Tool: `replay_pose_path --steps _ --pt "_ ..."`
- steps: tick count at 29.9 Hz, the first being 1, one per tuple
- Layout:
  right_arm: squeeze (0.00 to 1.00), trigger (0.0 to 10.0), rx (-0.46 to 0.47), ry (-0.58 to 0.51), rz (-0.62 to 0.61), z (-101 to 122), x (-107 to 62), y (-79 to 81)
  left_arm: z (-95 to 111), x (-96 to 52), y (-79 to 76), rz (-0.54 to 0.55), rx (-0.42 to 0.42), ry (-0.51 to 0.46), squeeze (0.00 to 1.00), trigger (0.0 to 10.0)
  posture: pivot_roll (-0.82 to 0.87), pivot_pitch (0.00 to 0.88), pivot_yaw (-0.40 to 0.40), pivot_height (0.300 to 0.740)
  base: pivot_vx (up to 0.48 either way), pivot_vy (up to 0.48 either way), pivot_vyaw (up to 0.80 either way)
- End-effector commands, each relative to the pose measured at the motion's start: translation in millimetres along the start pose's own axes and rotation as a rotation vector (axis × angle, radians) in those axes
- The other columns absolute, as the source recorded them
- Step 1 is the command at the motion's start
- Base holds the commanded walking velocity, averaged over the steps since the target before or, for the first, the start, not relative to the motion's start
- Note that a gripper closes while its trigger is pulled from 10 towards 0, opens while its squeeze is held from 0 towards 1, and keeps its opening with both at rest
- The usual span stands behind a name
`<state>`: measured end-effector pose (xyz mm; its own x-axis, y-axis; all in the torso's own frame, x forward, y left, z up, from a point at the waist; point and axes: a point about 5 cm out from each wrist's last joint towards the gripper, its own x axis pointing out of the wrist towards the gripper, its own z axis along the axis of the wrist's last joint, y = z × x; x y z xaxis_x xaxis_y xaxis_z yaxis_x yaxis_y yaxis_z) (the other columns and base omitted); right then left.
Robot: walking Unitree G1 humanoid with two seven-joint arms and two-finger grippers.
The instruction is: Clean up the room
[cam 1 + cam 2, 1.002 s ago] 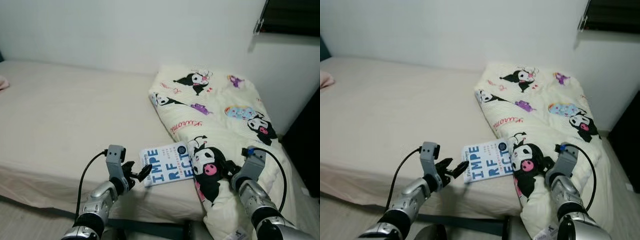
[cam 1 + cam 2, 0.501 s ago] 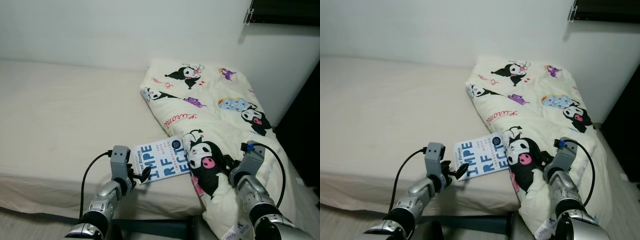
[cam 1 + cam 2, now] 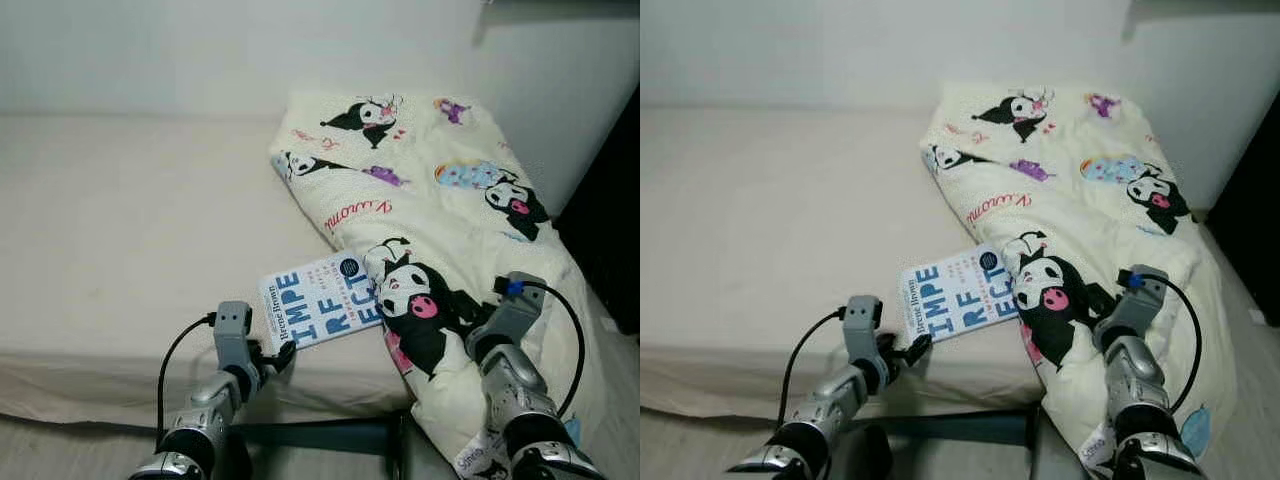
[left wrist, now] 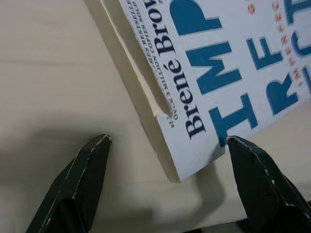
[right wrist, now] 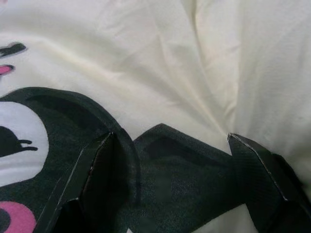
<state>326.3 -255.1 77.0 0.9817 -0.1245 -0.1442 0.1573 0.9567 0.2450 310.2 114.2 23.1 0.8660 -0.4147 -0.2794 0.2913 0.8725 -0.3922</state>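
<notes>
My left hand (image 4: 165,160) is spread wide, holding nothing, fingers either side of the near corner of the book (image 3: 322,308) at the bed's (image 3: 130,230) front edge. I'm lining up the grasp; next, advance and close. My right hand (image 5: 170,165), open and empty, rests on the cartoon-print blanket (image 3: 450,230) covering the book's far side.

A book (image 3: 322,311) lies on the bed (image 3: 120,230) near its front edge, its right part tucked under the blanket (image 3: 440,250) heaped along the bed's right side — the left gripper (image 3: 272,358) just before the book's near corner, the right gripper (image 3: 478,335) on the blanket.
</notes>
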Motion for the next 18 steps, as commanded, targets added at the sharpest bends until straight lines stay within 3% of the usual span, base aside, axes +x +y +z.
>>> replay_pose_path --steps 1,3,4,8,17,18 --pt "0.0 10.0 0.009 0.054 -0.011 -15 -8.6 -4.1 -10 0.8 -7.6 -0.044 -0.065 0.031 0.0 10.0 -0.15 0.242 0.038 0.435 0.0 0.0 0.0" --pt "0.0 10.0 -0.001 0.053 -0.008 -16 -12.5 -6.1 -10 3.2 -13.7 -0.077 -0.101 0.029 0.0 10.0 -0.17 0.259 0.037 0.43 0.0 0.0 0.0" --pt "0.0 10.0 -0.009 0.052 -0.007 -16 -18.4 -8.8 -9 7.5 -21.6 -0.111 -0.164 0.025 0.0 10.0 -0.18 0.272 0.036 0.42 0.0 0.0 0.0" --pt "0.0 10.0 -0.009 0.045 -0.003 -15 -23.3 -10.1 -4 12.4 -28.5 -0.138 -0.235 0.003 0.0 10.0 -0.19 0.283 0.032 0.405 0.0 0.0 0.0" --pt "0.0 10.0 -0.011 0.043 -0.001 -14 -29.6 -8.3 -3 20.0 -49.5 -0.219 -0.235 0.02 0.0 10.0 -0.21 0.29 0.031 0.381 0.0 0.0 0.0" --pt "0.0 10.0 -0.005 0.025 -0.001 -11 -31.1 -8.1 -6 19.4 -50.2 -0.214 -0.225 0.03 0.0 0.0 -0.21 0.29 0.031 0.381 0.0 0.0 0.0"
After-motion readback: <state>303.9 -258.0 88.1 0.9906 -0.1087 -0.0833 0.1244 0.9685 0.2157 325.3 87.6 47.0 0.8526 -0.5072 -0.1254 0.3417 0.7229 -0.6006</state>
